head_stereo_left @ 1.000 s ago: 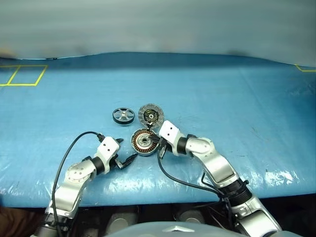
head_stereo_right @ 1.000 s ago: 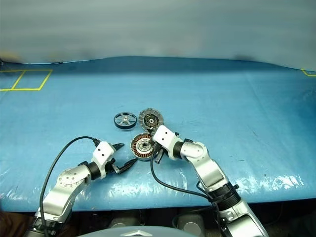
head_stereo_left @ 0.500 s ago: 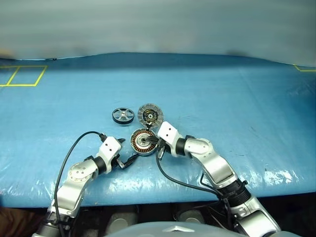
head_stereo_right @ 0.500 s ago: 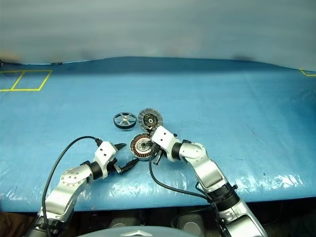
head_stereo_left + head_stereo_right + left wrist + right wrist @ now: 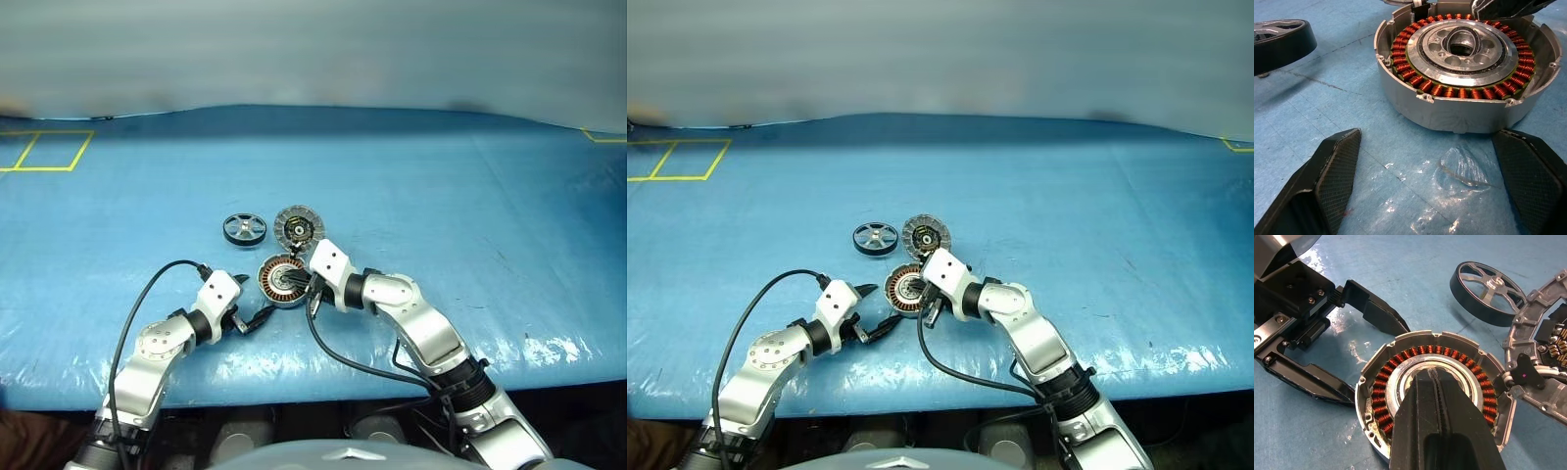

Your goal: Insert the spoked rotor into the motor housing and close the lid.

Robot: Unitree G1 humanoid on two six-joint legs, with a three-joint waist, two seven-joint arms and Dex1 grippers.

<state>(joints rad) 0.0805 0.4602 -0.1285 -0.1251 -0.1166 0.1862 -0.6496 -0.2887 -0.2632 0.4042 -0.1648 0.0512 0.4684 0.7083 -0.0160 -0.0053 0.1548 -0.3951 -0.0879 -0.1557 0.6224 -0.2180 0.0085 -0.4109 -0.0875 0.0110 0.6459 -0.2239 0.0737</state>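
The motor housing [image 5: 279, 283], a silver cup ringed with copper windings, lies open on the blue sheet. My left gripper [image 5: 253, 300] sits just to its left and is open, its fingers [image 5: 1334, 171] spread wide in front of the housing [image 5: 1464, 73]. From the other side my right gripper [image 5: 302, 281] is shut with nothing in it. Its tips [image 5: 1432, 373] point at the housing's central hub [image 5: 1400, 357]. The spoked rotor [image 5: 244, 229], dark-rimmed with silver spokes, lies flat behind the housing. The ribbed lid [image 5: 299, 228] lies beside the rotor.
A blue plastic sheet [image 5: 470, 196] covers the table, wrinkled and shiny near the front edge. Yellow tape squares [image 5: 39, 149] mark the far left corner. Black cables [image 5: 147, 294] loop from both wrists.
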